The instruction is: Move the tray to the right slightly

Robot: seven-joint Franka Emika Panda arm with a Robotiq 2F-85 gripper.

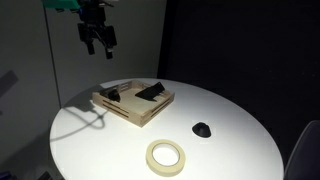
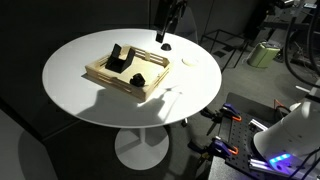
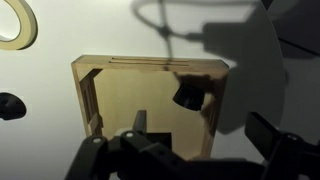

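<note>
The tray (image 1: 140,113) is a shallow square light-wood tray with a low rim, standing on the round white table (image 1: 230,140). It shows in both exterior views (image 2: 108,75) and in the wrist view (image 3: 130,95). Two dark objects (image 1: 152,92) lie in it. My gripper (image 1: 97,40) hangs high above the table behind the tray, open and empty. In the wrist view its fingers (image 3: 205,140) frame the tray's edge from above. It touches nothing.
A cream tape ring (image 1: 166,156) lies on the table in front of the tray and shows in the wrist view (image 3: 15,25). A small black lump (image 1: 202,129) (image 3: 8,105) lies beside the tray. The table edge curves close around them.
</note>
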